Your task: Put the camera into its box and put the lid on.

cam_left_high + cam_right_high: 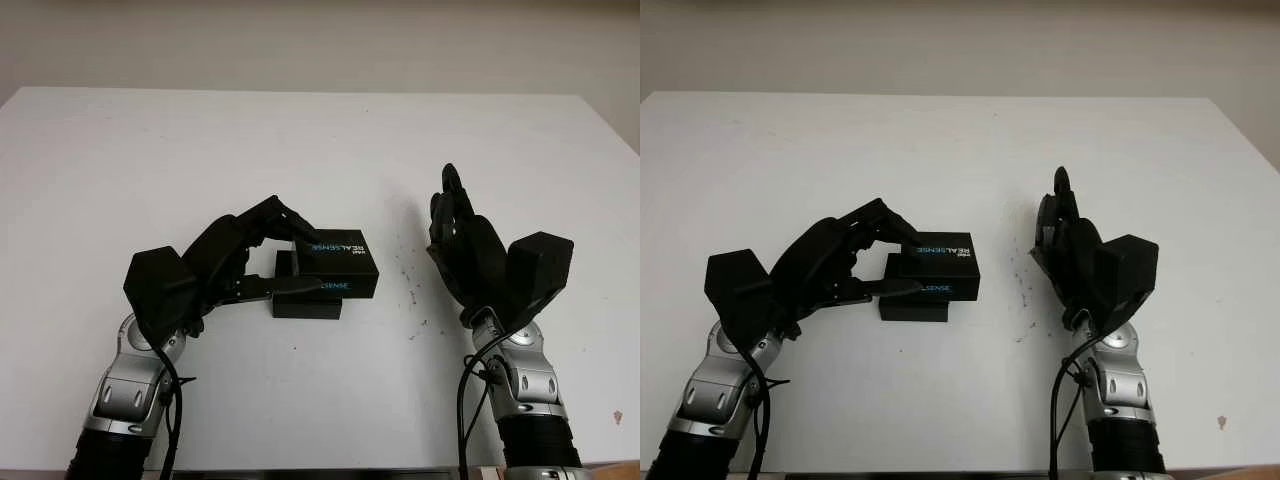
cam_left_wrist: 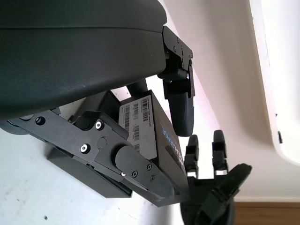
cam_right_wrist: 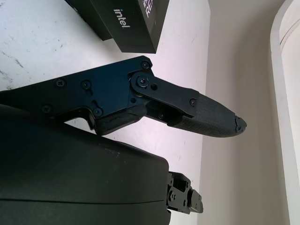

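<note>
A black box lid (image 1: pixel 338 266) printed REALSENSE sits over the black box base (image 1: pixel 306 307), shifted to the right so the base's left and near sides stick out from under it. My left hand (image 1: pixel 296 256) is shut on the lid's left end, with fingers over its top and the thumb along its near side. The left wrist view has the lid (image 2: pixel 146 132) with its barcode label pinched between the fingers, and the base (image 2: pixel 77 165) beneath. My right hand (image 1: pixel 456 228) is open, held upright above the table, well to the right of the box and not touching it.
The white table (image 1: pixel 320 150) runs to a pale wall at the back. Small dark specks (image 1: pixel 410 285) mark the surface between the box and the right hand. The box end with its intel logo (image 3: pixel 123 22) shows beyond the right hand's finger (image 3: pixel 208 119).
</note>
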`<move>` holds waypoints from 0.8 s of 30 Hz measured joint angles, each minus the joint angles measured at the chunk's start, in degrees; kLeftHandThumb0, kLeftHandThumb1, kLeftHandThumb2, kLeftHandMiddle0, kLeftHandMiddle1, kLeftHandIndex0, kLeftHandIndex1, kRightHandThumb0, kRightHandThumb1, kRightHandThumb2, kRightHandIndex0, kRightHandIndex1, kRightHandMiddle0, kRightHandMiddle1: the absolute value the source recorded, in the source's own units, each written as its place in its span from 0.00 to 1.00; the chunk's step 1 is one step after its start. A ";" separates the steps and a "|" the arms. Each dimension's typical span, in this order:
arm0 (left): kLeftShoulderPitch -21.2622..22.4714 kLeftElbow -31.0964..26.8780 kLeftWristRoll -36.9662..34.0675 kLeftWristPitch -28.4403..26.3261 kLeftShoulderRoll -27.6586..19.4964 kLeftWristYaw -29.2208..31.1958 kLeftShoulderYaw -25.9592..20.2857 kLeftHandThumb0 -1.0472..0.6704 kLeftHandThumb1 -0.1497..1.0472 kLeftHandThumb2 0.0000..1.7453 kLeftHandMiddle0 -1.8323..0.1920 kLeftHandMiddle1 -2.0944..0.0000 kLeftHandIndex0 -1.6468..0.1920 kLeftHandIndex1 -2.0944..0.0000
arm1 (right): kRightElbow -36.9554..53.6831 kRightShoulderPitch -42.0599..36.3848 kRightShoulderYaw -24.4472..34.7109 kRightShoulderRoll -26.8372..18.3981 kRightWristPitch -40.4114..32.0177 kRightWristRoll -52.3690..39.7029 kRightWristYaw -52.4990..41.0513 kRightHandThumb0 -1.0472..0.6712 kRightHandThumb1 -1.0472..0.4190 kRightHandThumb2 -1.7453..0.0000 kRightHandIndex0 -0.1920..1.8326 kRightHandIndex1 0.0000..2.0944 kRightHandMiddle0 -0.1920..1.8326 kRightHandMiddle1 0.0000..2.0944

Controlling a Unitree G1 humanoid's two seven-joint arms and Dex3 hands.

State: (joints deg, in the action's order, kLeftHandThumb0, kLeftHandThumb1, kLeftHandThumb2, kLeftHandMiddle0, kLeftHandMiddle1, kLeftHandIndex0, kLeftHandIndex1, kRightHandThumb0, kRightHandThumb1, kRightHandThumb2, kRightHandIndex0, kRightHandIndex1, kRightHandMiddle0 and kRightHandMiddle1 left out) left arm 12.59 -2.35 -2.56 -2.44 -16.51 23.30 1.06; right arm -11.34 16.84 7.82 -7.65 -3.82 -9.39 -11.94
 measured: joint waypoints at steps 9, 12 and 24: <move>-0.07 0.29 2.43 2.89 -4.17 0.45 -0.08 0.48 0.98 0.03 0.78 0.24 0.78 0.32 | -0.11 0.00 -0.13 0.01 0.10 0.06 0.14 0.16 0.00 0.56 0.00 0.00 0.00 0.00; -0.05 0.54 1.78 2.84 -5.03 1.51 -0.37 0.48 0.98 0.03 0.78 0.25 0.78 0.32 | -0.11 0.00 -0.14 0.01 0.10 0.05 0.47 0.17 0.00 0.56 0.00 0.00 0.00 0.00; 0.61 2.31 1.21 2.86 -7.38 4.26 -1.04 0.48 0.98 0.03 0.75 0.27 0.77 0.35 | -0.11 0.00 -0.42 0.01 0.10 0.07 1.05 0.17 0.00 0.55 0.00 0.00 0.00 0.00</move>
State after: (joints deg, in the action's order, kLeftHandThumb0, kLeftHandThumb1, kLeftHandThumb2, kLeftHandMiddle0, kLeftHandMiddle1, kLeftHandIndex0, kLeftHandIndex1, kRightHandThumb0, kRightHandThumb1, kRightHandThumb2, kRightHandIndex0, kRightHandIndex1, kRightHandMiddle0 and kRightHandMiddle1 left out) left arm 13.20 -0.03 -1.35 0.42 -23.89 27.55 0.02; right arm -11.45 16.84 7.39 -7.64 -3.72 -9.32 -10.89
